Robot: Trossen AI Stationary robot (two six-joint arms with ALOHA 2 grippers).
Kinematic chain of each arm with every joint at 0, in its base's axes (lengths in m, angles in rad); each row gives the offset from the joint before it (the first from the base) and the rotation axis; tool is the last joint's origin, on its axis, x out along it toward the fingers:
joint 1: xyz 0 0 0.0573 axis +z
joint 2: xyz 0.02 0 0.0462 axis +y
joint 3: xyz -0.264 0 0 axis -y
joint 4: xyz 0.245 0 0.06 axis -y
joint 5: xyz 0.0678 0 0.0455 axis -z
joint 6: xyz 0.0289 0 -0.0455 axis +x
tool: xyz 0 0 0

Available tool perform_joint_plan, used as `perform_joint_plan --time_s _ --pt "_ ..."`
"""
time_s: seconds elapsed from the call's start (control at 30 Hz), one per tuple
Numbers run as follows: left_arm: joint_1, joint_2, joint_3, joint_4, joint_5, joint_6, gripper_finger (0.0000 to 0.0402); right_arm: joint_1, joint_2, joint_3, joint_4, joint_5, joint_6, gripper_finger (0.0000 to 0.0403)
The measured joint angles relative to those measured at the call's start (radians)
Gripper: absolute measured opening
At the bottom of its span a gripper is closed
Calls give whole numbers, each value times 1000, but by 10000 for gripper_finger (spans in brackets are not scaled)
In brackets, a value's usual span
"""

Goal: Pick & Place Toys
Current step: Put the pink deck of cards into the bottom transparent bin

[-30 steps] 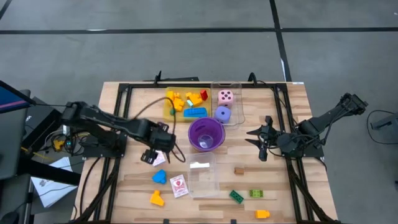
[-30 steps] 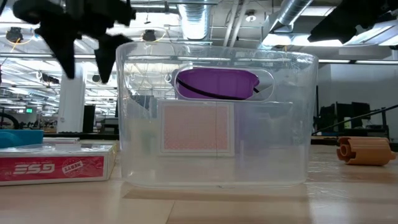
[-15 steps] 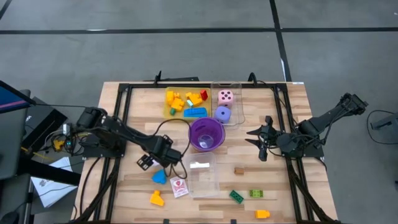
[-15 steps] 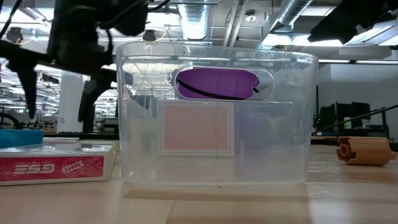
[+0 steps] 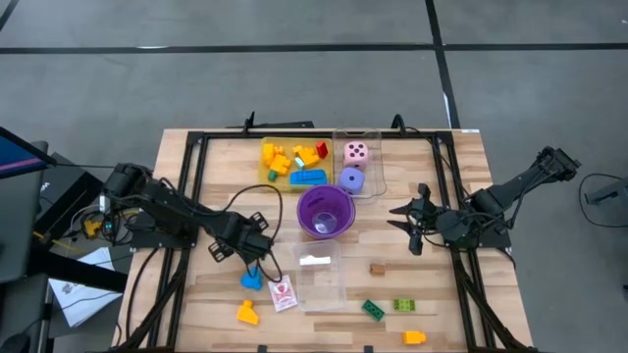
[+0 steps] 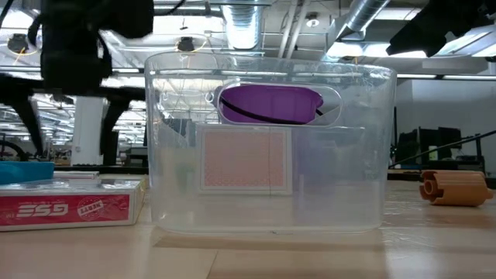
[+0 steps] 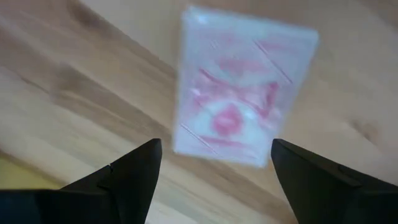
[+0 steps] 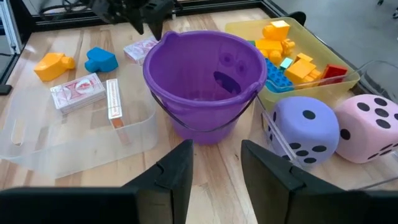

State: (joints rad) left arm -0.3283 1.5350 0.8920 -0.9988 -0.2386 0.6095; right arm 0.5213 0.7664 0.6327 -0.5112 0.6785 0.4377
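A white-red card pack lies flat on the wood, right under my left gripper. That gripper is open and points down, with one finger on each side of the pack's near end and clear of it. The right wrist view shows the same pack below the left gripper. Close by lie a blue piece, a second card pack and an orange piece. My right gripper hangs mostly closed to the right of the purple cup, with nothing between its fingers.
A clear tray with a card standing in it is near the middle. A yellow tray of bricks and a clear tray with a pink die and a purple die stand at the far side. Green pieces and an orange one lie at the near right.
My left gripper has come down toward the card pack and rolled about the line it points along. It has stayed open. The card pack has not moved.
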Motion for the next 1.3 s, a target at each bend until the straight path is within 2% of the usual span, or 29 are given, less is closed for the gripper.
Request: perform_joint_plan --time_s 0.13,0.27,0.43,0.57,0.63,0.77,0.9,1.23,1.3 --pt "-14 -24 -11 61 10 19 299 0 0 0 0 0 1 127" --pt "-20 -17 -11 74 12 -36 311 0 0 0 -2 0 8 127" --pt "-20 -15 -11 84 -13 -167 362 0 0 0 -6 0 8 127" --pt "-24 -15 -11 75 -113 -154 395 0 0 0 -6 0 7 127" --pt "-22 -15 -11 46 -117 -132 396 0 0 0 -6 0 6 127" --pt "-29 -15 -13 17 -37 -122 380 0 0 0 -6 0 7 127" --pt "-58 -16 -30 25 -26 -47 367 0 0 0 -10 0 7 127" --pt "-52 -16 -54 137 -13 62 365 0 0 0 -21 -1 16 127" --pt "-41 -16 -54 144 22 66 365 0 0 0 -21 -1 16 127"
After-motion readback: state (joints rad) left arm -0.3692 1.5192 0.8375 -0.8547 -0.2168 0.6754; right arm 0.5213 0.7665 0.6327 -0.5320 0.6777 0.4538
